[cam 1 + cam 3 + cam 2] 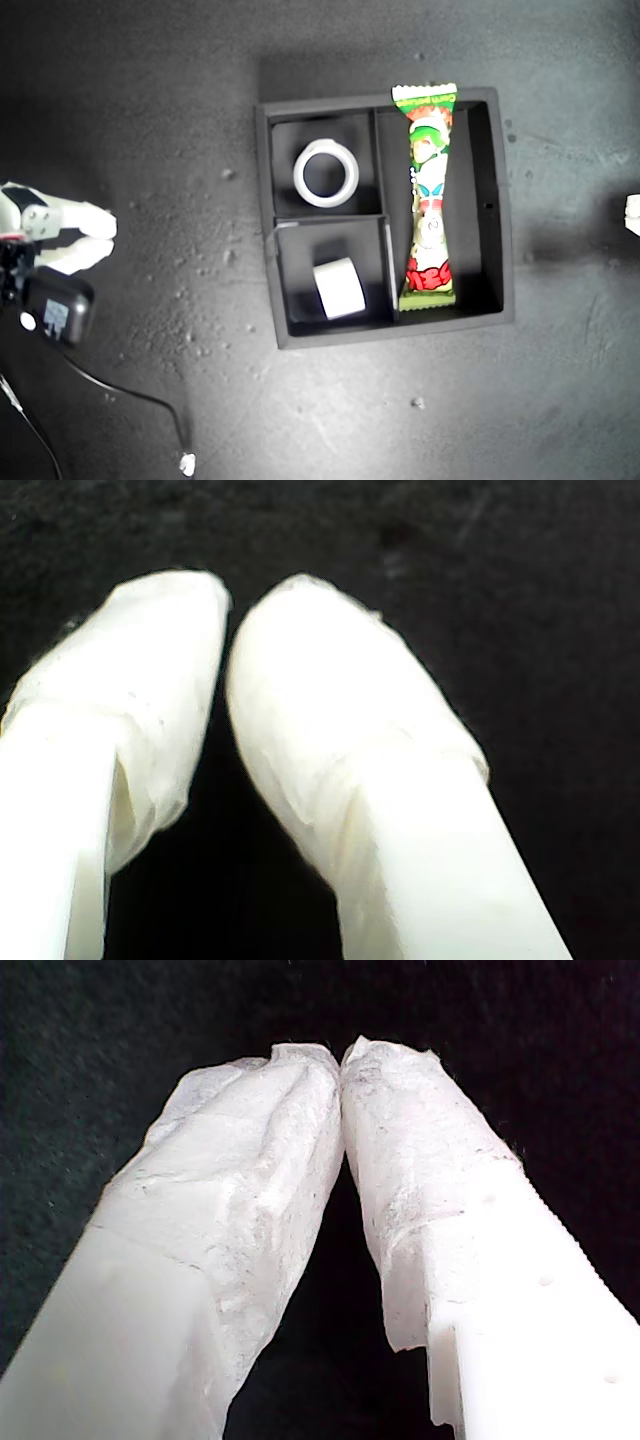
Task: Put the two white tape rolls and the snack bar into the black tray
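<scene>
Both my first gripper [342, 1060] and my second gripper [228, 605] hang empty over bare dark tabletop [150, 120], jaws closed tip to tip.

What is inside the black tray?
The tray holds a flat tape roll in one small compartment, a second roll on its side in the other, and the snack bar in the long one. What lies beneath them is hidden.

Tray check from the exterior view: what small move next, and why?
Probably none beyond holding both arms back. The tray already holds everything: one roll flat in a small compartment, the other roll on its side in the second, the snack bar in the long one. My first gripper and my second gripper are shut and empty.
</scene>
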Available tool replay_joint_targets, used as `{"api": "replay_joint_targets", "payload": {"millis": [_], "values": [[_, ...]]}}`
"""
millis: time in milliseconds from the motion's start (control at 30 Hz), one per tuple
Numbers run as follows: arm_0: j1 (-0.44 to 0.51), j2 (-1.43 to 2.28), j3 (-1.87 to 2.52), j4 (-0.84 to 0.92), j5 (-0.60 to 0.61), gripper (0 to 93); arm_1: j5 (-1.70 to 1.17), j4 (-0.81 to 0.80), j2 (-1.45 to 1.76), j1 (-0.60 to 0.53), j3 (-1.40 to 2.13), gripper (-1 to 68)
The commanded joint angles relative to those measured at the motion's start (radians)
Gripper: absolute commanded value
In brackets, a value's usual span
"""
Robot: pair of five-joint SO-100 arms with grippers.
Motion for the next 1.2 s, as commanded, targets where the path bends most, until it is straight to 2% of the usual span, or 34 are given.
{"api": "replay_joint_targets", "payload": {"millis": [0, 33, 100, 167, 400, 1167], "values": [[-0.028, 0.048, 0.055, 0.098, -0.066, 0.5, -0.066, -0.012, 0.005, -0.012, 0.012, -0.3], [-0.029, 0.048, 0.055, 0.110, -0.060, 0.5, -0.152, 0.025, 0.005, 0.023, 0.012, -0.2], [-0.031, 0.049, 0.055, 0.101, 0.110, 0.5, -0.181, 0.058, 0.005, 0.049, 0.012, -0.2], [-0.025, 0.049, 0.055, 0.104, 0.173, 0.5, -0.278, 0.052, 0.005, 0.043, 0.012, -0.2], [-0.035, 0.049, 0.055, 0.133, 0.140, 0.5, -0.273, 0.052, 0.005, 0.060, 0.012, -0.2], [-0.035, 0.049, 0.055, 0.133, 0.140, 0.5, -0.273, 0.052, 0.005, 0.044, 0.012, -0.2]]}}
